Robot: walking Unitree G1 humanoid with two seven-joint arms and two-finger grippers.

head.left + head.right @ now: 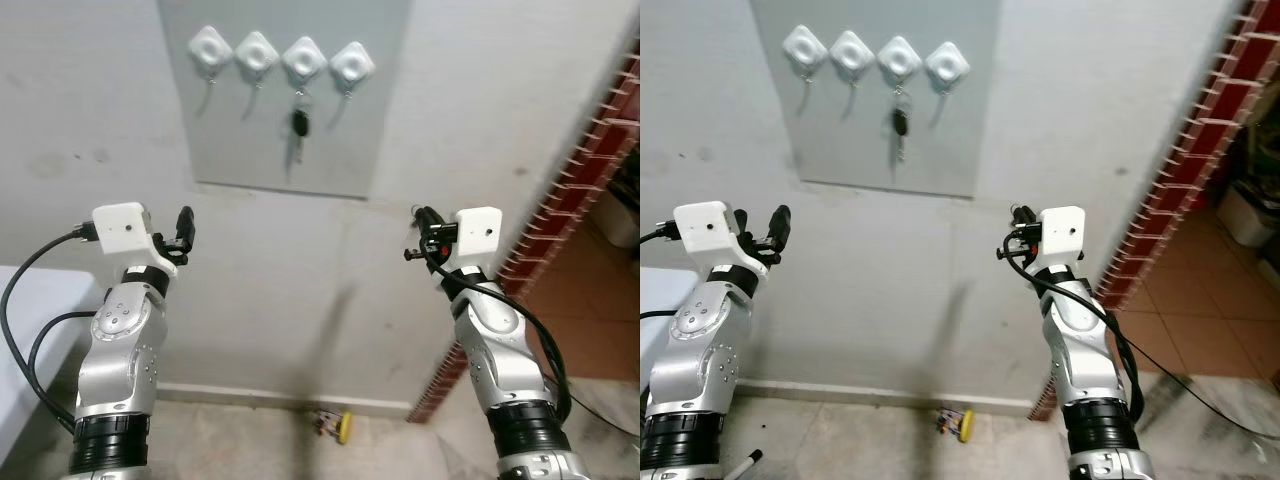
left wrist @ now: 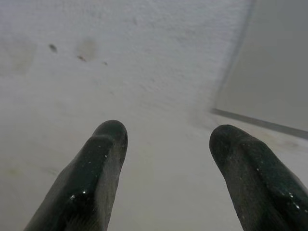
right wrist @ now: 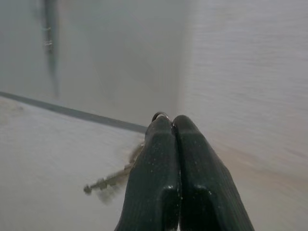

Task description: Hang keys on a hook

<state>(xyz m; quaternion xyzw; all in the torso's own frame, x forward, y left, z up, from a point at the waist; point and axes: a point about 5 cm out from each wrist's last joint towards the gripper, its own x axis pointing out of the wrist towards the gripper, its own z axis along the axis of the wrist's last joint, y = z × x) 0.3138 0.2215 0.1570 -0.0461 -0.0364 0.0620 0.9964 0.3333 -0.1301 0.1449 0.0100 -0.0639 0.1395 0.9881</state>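
A grey panel (image 1: 340,150) on the wall carries a row of white hooks (image 1: 351,64). A black-headed key (image 1: 298,125) hangs from the third hook (image 1: 303,60); the other hooks are bare. My right gripper (image 1: 420,235) is raised below and to the right of the panel, close to the wall. In its wrist view it (image 3: 172,122) is shut on a key ring (image 3: 161,115), with a small key (image 3: 108,182) dangling beside the fingers. My left gripper (image 1: 185,225) is held up to the left of the panel, open and empty (image 2: 166,137).
A red brick wall edge (image 1: 590,170) runs down the right, with tiled floor beyond it. A white surface (image 1: 20,340) sits at the lower left. A small yellow tagged object (image 1: 340,427) lies on the floor at the wall's foot.
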